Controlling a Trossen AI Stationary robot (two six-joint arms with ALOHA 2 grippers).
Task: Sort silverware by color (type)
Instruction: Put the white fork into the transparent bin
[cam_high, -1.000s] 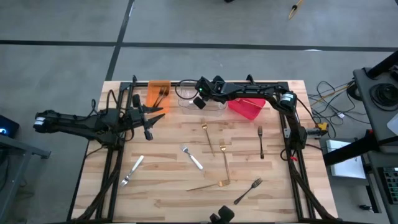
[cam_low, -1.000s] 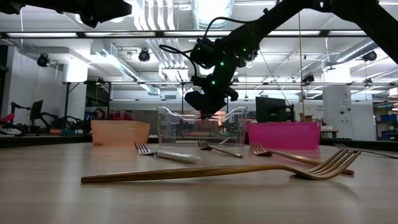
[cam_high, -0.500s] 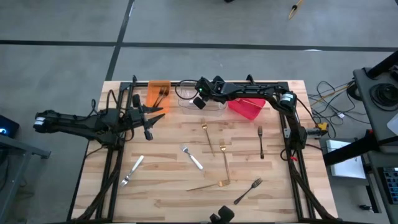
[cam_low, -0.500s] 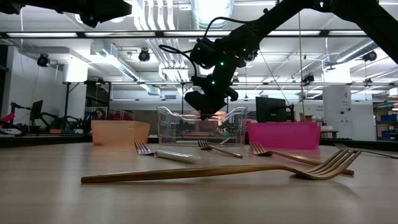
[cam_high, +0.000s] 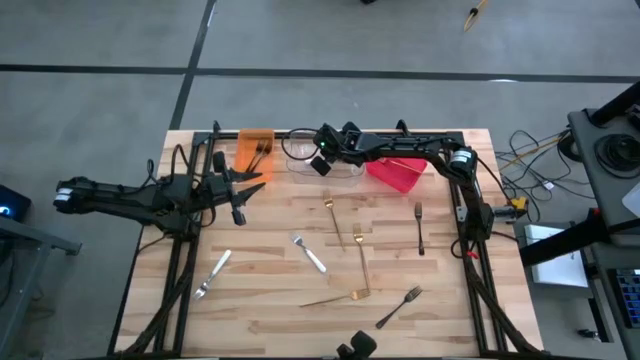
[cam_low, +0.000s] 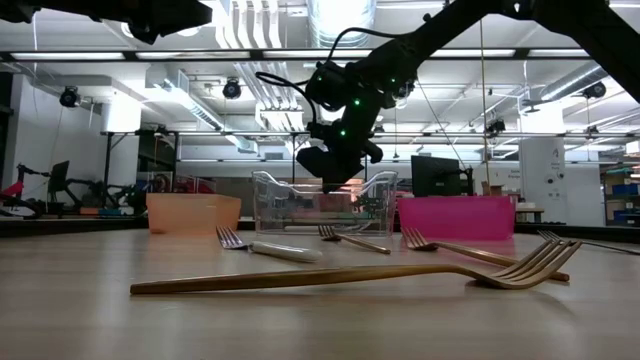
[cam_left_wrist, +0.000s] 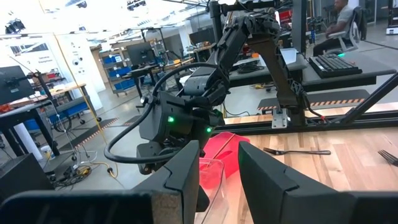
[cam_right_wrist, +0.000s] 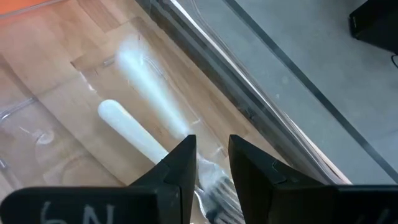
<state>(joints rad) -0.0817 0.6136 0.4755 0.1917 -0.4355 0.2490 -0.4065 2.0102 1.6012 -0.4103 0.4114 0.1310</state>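
Only the right wrist view shows the right pincer (cam_right_wrist: 209, 155) released over a white-handled fork (cam_right_wrist: 146, 140).

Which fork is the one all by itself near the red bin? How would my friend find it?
Start at the red bin at the back of the wooden table, on the right arm's side. Come toward the front from it: the dark fork lies alone there on bare wood. Unlike the gold forks nearer the middle, it is dark and lies closest to the right arm's frame.
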